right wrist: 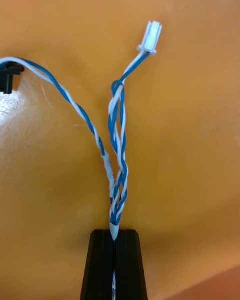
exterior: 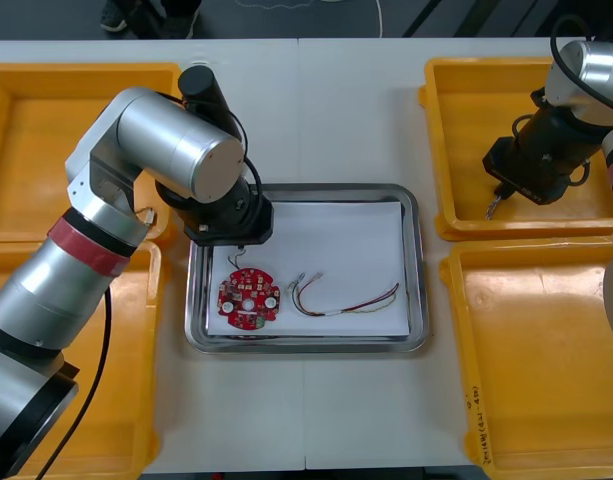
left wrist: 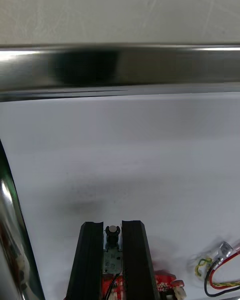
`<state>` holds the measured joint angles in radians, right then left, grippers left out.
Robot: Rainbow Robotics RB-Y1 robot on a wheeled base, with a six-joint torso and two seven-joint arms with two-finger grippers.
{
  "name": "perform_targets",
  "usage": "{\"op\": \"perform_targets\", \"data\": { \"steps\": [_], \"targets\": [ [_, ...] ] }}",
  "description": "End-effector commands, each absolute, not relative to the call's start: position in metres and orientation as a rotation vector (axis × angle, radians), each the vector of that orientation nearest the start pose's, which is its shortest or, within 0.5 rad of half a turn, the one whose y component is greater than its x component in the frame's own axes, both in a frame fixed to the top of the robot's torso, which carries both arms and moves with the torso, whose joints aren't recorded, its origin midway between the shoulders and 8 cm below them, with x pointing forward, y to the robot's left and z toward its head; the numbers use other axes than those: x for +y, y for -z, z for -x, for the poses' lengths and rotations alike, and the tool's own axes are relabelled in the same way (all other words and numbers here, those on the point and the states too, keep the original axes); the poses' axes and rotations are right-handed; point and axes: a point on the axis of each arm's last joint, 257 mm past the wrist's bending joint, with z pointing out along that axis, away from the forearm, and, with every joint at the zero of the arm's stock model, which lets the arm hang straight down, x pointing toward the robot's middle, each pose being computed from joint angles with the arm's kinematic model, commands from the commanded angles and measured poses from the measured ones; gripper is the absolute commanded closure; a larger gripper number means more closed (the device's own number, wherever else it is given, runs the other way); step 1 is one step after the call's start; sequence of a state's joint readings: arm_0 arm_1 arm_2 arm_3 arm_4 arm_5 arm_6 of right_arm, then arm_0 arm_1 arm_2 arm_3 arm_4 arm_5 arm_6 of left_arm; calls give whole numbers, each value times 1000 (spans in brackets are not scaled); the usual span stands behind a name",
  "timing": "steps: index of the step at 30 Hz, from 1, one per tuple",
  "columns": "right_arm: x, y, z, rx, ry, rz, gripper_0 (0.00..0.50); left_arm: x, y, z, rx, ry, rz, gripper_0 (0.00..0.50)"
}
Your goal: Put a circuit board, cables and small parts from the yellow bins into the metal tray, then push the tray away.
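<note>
My left gripper [exterior: 235, 242] hangs low over the left part of the metal tray [exterior: 416, 262]. Its fingers [left wrist: 89, 260] are shut on a small black-and-green piece at the far edge of the round red circuit board [exterior: 249, 298], which rests on the tray's white inside. A red and yellow cable [exterior: 344, 300] lies to the board's right. My right gripper [exterior: 494, 206] is down in the far right yellow bin [exterior: 456, 150], shut on a twisted blue and white cable [right wrist: 118, 150] at its middle. That cable's white plug [right wrist: 150, 37] and black plug [right wrist: 9, 76] reach out over the bin floor.
The near right yellow bin [exterior: 546, 360] sits just below the right arm. Two more yellow bins [exterior: 36, 150] stand on the left, partly under the left arm. The tray's shiny far rim [left wrist: 120, 65] runs just ahead of the left fingers.
</note>
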<state>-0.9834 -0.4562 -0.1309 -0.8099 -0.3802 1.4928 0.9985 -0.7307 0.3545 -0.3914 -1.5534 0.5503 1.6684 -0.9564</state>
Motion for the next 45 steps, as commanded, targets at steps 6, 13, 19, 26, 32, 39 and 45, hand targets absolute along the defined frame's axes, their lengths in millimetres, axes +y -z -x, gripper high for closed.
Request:
{"op": "perform_targets", "data": {
  "steps": [6, 13, 19, 26, 32, 39, 45],
  "targets": [
    [-309, 155, -586, 2686, -186, -699, 500, 78, 246, -497, 2712, 197, -132, 500],
    [-301, 126, -580, 2704, -155, -496, 500, 80, 247, -498, 2708, 183, -135, 500],
    [-290, 110, -572, 2728, -144, -347, 500, 80, 246, -498, 2706, 183, -136, 499],
    [-269, 93, -564, 2728, -164, -185, 500, 81, 247, -498, 2708, 179, -133, 224],
    [-247, 82, -555, 2726, -166, -84, 500, 84, 245, -501, 2697, 168, -121, 0],
    [-226, 86, -548, 2703, -76, 71, 500, 92, 222, -502, 2693, 168, -88, 0],
    [-213, 97, -536, 2688, -85, 174, 500, 99, 191, -494, 2679, 196, -66, 0]
  ]
}}
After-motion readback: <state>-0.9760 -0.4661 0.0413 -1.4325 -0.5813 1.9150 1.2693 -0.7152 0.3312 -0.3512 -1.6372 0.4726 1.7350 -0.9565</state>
